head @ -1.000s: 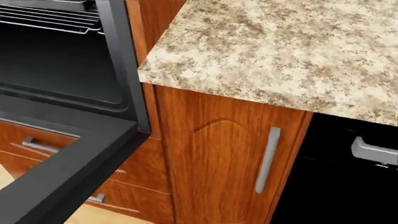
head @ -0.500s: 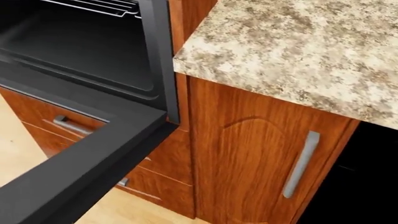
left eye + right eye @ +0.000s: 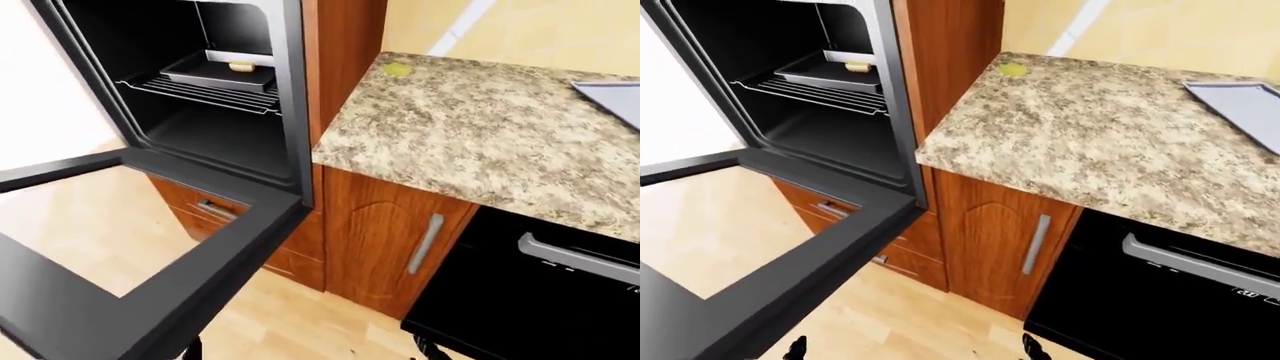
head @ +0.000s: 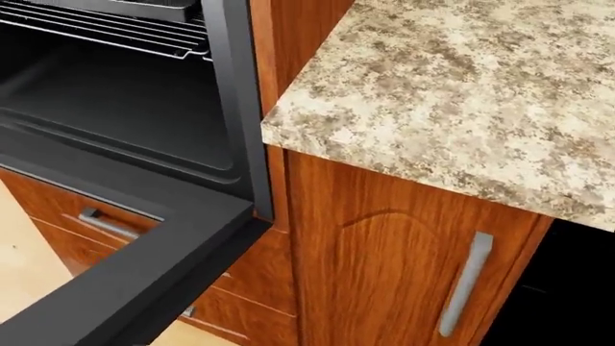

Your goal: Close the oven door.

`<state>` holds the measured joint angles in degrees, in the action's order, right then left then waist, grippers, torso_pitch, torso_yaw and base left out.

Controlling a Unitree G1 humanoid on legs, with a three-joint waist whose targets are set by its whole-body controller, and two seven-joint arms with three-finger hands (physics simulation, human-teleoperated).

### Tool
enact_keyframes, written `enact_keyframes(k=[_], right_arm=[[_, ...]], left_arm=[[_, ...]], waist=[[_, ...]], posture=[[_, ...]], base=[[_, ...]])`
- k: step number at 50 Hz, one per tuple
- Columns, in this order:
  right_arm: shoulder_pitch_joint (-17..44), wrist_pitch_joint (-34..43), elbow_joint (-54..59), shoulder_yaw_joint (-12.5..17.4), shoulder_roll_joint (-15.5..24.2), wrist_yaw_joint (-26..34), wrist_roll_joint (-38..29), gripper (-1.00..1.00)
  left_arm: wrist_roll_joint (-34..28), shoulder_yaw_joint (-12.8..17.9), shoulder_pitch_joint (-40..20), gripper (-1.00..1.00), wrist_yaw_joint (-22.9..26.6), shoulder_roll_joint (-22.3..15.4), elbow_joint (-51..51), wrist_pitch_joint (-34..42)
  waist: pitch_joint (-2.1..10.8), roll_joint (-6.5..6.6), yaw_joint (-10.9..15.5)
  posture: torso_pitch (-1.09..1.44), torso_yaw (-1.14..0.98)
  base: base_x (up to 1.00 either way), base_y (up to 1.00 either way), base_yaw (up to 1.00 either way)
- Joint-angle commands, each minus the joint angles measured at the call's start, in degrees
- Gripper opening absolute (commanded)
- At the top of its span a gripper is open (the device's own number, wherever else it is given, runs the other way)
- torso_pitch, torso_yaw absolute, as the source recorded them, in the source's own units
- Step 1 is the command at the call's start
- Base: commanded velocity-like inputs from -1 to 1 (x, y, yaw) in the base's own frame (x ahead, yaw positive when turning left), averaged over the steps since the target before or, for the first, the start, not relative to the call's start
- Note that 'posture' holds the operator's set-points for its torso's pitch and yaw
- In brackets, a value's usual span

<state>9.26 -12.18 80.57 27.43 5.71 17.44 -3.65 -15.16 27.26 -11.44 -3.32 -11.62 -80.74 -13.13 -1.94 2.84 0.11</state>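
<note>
Only the dark tips of both hands show at the bottom edge of the left-eye and right-eye views, so I cannot tell whether the fingers are apart or together. At the left of the left-eye view the oven door [image 3: 150, 255] hangs partly open, tilted down at an angle, its glass pane showing the wood floor beneath. Just above and right of it, the oven cavity [image 3: 215, 127] holds a wire rack [image 3: 200, 94] carrying a dark tray [image 3: 220, 75]. Right again stand a wooden cabinet [image 3: 395, 236], the speckled countertop [image 3: 480, 135] and a black appliance [image 3: 530, 300]. To close the door well, a hand should probably come under its outer edge and lift it in a steady arc until it meets the frame.
</note>
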Motion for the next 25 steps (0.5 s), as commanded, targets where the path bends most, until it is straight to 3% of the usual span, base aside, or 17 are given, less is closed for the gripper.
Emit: enact_keyframes(k=[1, 4, 7, 9, 11, 12, 14, 17, 21, 23, 25], right_arm=[[0.5, -0.8, -0.8, 0.2, 0.9, 0.3, 0.1, 1.0], [0.5, -0.8, -0.8, 0.2, 0.9, 0.3, 0.1, 1.0], [0.5, -0.8, -0.8, 0.1, 0.8, 0.3, 0.1, 1.0], [0.5, -0.8, -0.8, 0.2, 0.9, 0.3, 0.1, 1.0], [0.4, -0.8, -0.8, 0.1, 0.9, 0.3, 0.0, 1.0], [0.4, -0.8, -0.8, 0.1, 0.9, 0.3, 0.0, 1.0], [0.5, -0.8, -0.8, 0.1, 0.9, 0.3, 0.0, 1.0], [0.5, -0.7, -0.8, 0.2, 0.9, 0.3, 0.0, 1.0], [0.5, -0.7, -0.8, 0.2, 0.9, 0.3, 0.0, 1.0], [0.4, -0.7, -0.8, 0.1, 0.9, 0.3, 0.0, 1.0], [0.4, -0.7, -0.8, 0.1, 0.9, 0.3, 0.0, 1.0]], left_arm=[[0.0, -0.1, -1.0, 1.0, -0.2, -0.2, 1.0, -1.1], [0.0, -0.1, -1.0, 1.0, -0.2, -0.2, 1.0, -1.1], [0.1, -0.1, -1.0, 1.0, -0.2, -0.2, 1.0, -1.1], [0.1, 0.0, -0.9, 1.0, -0.1, -0.3, 1.0, -1.2], [0.1, -0.1, -1.0, 1.0, -0.2, -0.3, 1.0, -1.2], [0.1, 0.0, -1.0, 1.0, -0.2, -0.3, 1.0, -1.2], [0.1, 0.0, -0.9, 1.0, -0.2, -0.2, 1.0, -1.2], [0.1, 0.0, -0.9, 1.0, -0.2, -0.3, 1.0, -1.2], [0.1, -0.1, -1.0, 1.0, -0.2, -0.2, 1.0, -1.2], [0.1, -0.1, -0.9, 1.0, -0.2, -0.2, 1.0, -1.2], [0.1, -0.1, -1.0, 1.0, -0.2, -0.2, 1.0, -1.1]], waist=[[0.69, 0.67, -0.2], [0.84, 0.27, 0.1], [0.45, -1.29, 0.3], [0.5, -3.1, 0.6], [1.59, -6.49, 0.5], [1.49, -5.33, 0.2], [0.8, -5.22, -0.2], [0.87, -4.51, -0.6], [0.48, -2.25, -0.7], [0.66, -0.07, -0.9], [1.82, 3.63, -0.7]], posture=[[0.0, 0.0], [0.0, 0.0], [0.0, 0.0], [0.0, 0.0], [0.0, 0.0], [0.0, 0.0], [0.0, 0.0], [0.0, 0.0], [0.0, 0.0], [0.0, 0.0], [0.0, 0.0]], base=[[0.21, 0.0, 0.0], [0.21, 0.0, 0.0], [0.21, 0.0, 0.0], [0.21, 0.0, 0.0], [0.2, 0.0, 0.0], [0.21, 0.0, 0.0], [0.2, 0.0, 0.0], [0.22, 0.0, 0.0], [0.21, 0.0, 0.0], [0.21, 0.0, 0.0], [0.21, 0.0, 0.0]])
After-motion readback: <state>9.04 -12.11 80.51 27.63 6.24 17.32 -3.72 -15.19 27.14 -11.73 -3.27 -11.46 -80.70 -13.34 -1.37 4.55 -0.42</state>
